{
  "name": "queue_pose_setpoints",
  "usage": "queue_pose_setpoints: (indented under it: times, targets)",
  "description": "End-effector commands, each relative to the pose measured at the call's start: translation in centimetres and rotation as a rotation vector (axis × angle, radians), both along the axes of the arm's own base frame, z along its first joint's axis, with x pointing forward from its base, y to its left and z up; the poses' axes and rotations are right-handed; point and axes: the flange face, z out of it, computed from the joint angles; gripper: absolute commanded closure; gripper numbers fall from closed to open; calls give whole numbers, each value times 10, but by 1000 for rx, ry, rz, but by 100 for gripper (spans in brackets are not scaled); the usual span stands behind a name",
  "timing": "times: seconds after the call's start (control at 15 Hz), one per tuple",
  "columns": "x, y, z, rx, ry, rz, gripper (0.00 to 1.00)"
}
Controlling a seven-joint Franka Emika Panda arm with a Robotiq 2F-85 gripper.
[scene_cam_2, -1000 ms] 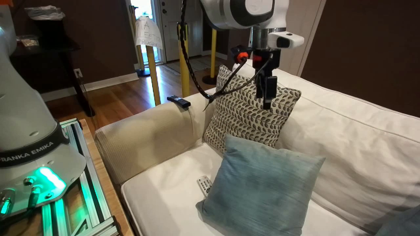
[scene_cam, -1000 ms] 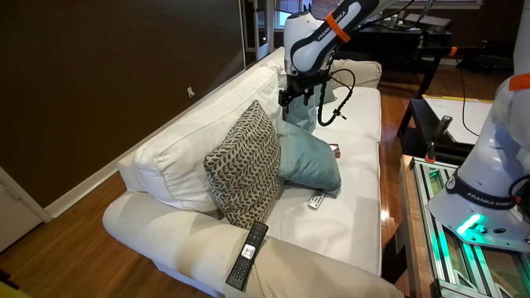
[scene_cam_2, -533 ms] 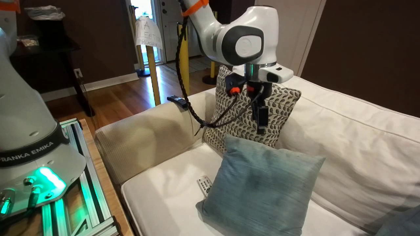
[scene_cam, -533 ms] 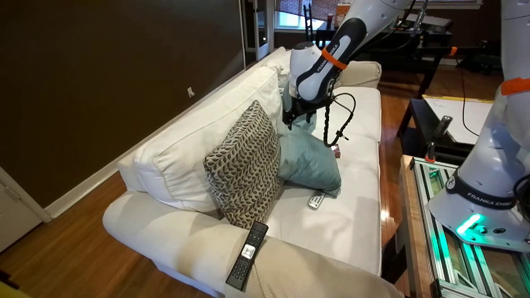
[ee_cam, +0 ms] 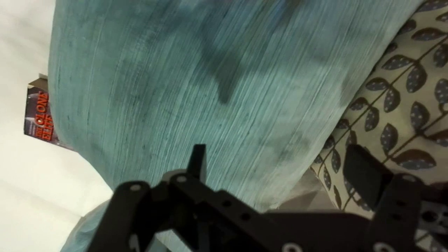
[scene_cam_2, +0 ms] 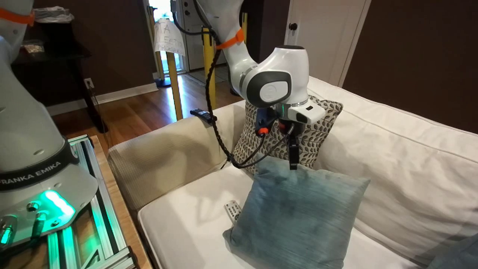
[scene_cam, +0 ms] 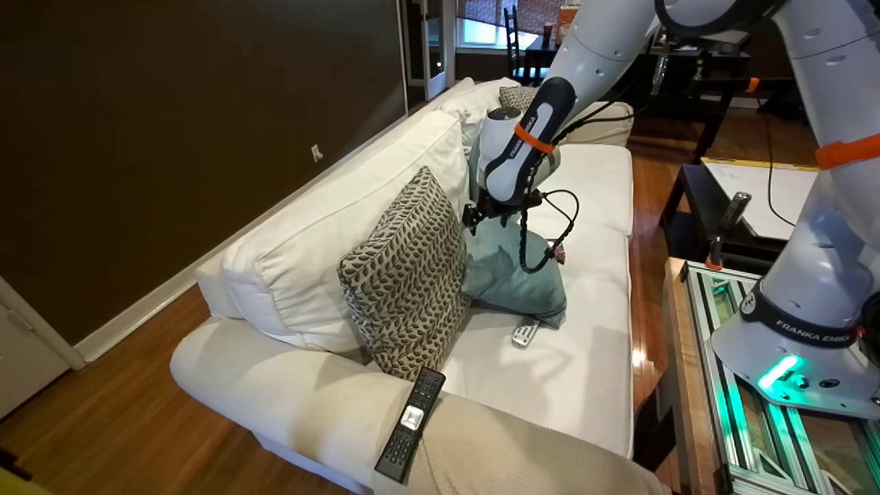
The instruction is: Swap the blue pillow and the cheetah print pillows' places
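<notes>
Gripper point(ee_cam: 278, 159) is spread near blue pillow point(scene_cam_2: 295, 216), nothing pinched; pick-up step is presumed. Jaws should be lowered around blue pillow's edge, printed pillow point(scene_cam: 409, 282) avoided.

A home's living room: a white sofa point(scene_cam: 577, 378) with a black remote point(scene_cam: 410, 424) on its armrest point(scene_cam: 295, 378), wooden floorboards point(scene_cam: 137, 440), a white door point(scene_cam_2: 325, 41) with a dark knob point(scene_cam_2: 293, 26).

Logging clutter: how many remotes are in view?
2: a long black plastic remote on the cream fabric sofa arm; a small pale plastic remote on the white seat, partly hidden by the square blue fabric pillow. Others may be hidden.
</notes>
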Motion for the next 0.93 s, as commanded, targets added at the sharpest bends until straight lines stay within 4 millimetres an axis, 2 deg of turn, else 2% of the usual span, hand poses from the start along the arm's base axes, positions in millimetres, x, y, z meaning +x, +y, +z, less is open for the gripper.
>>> queue_pose_setpoints:
  times: [0.0, 0.47, 0.6, 0.73, 0.87]
  targets:
    - [13, 7, -34, 28, -6, -10, 0]
    - [24, 20, -77, 77, 27, -27, 0]
    - [23, 22, -88, 93, 51, -23, 27]
    - [22, 22, -94, 98, 70, -19, 44]
    - [23, 20, -93, 107, 73, -24, 58]
